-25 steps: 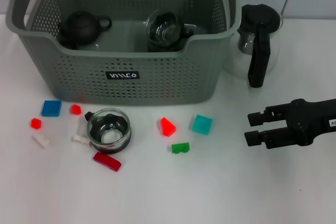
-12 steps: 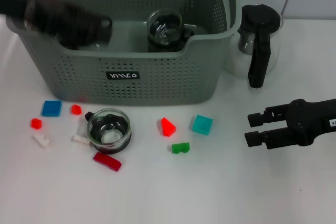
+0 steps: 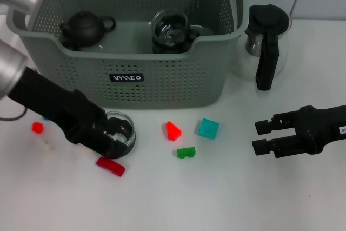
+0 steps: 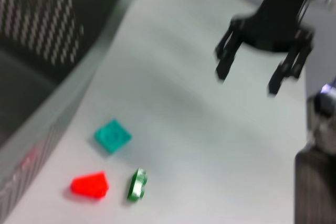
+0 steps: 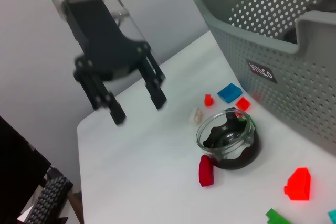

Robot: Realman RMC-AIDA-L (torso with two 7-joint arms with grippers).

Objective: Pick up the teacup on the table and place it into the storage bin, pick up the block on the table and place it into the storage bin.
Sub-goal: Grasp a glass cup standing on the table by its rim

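Observation:
The teacup [image 3: 125, 129] [image 5: 228, 141], clear glass with a dark base, stands on the white table in front of the storage bin [image 3: 162, 79] [image 5: 294, 51]. My left gripper [image 3: 110, 143] [image 5: 137, 107] is open and hangs over the teacup, covering part of it in the head view; nothing is held. Blocks lie around: a red wedge [image 3: 172, 131] [image 4: 90, 185], a teal square [image 3: 208, 128] [image 4: 112, 136], a green one [image 3: 186, 152] [image 4: 137, 184], a dark red bar [image 3: 110, 166] [image 5: 205, 171] and a small red cube [image 3: 37, 127]. My right gripper [image 3: 258, 136] [image 4: 247, 81] rests open at the right.
A black teapot [image 3: 84, 28] and a glass cup [image 3: 169, 31] lie inside the bin. A glass pitcher with a black handle [image 3: 265, 41] stands right of the bin. A blue block [image 5: 229, 92] and a white piece [image 5: 197, 114] lie near the teacup.
My left arm has swung from over the bin's left side down to the teacup, now hiding the blue block in the head view. The right arm has barely moved.

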